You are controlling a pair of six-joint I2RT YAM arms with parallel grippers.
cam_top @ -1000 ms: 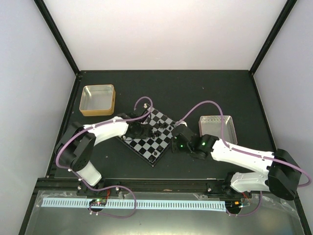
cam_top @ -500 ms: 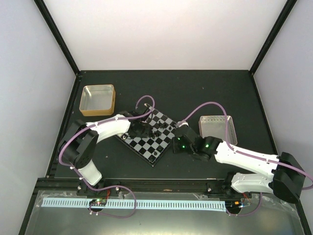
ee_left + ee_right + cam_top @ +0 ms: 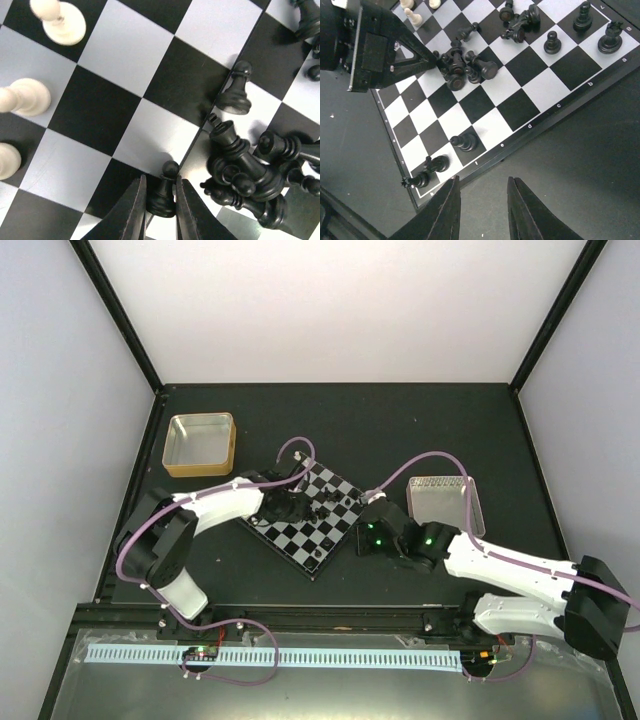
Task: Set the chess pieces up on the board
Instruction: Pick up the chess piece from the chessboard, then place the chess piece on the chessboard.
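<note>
On the dark table (image 3: 400, 430) I see the board (image 3: 285, 540), set diagonally mid-table. My right claw (image 3: 483, 179) hangs empty and half parted, just off its edge. My left claw (image 3: 161, 181) pinches a fallen black pawn (image 3: 163, 195) beside a heap of toppled black pieces (image 3: 245, 175).

Chessboard (image 3: 297, 541), black and silvery-white checks, is sitting turned corner-on to the table's near edge. Black pieces (image 3: 245, 170) are lying toppled in a heap mid-board. One black pawn (image 3: 162, 192) is standing upright beside them. White pieces (image 3: 57, 22) are standing toward the board's left side.
</note>
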